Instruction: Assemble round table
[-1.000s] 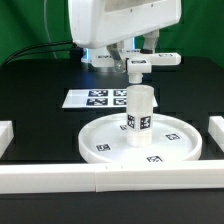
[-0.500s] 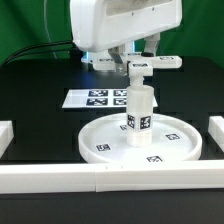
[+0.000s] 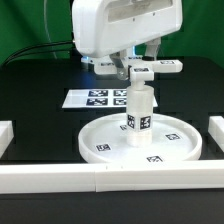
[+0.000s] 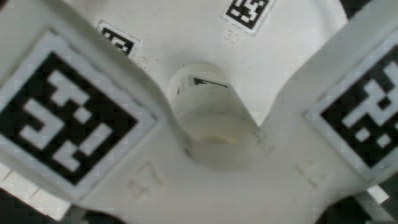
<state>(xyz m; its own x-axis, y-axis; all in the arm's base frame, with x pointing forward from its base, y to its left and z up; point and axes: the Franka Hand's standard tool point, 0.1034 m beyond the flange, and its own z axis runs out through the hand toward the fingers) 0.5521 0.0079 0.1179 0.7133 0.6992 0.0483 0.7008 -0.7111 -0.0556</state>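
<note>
White plastic on a black table, and the gripper sits high over the middle of it, jaws closed on the hub of the cross-shaped foot piece, whose flat arms stick out level on either side of the fingers. Directly under the gripper the short thick leg stands upright, its top meeting the foot's hub. The leg's base is planted in the centre of the large round disc, which lies flat well below the gripper. In the wrist view the foot fills the frame, with big square tags on either side of a pale round core. The marker board lies below the gripper, beyond the disc, and a white border rail runs along the disc's near side.
</note>
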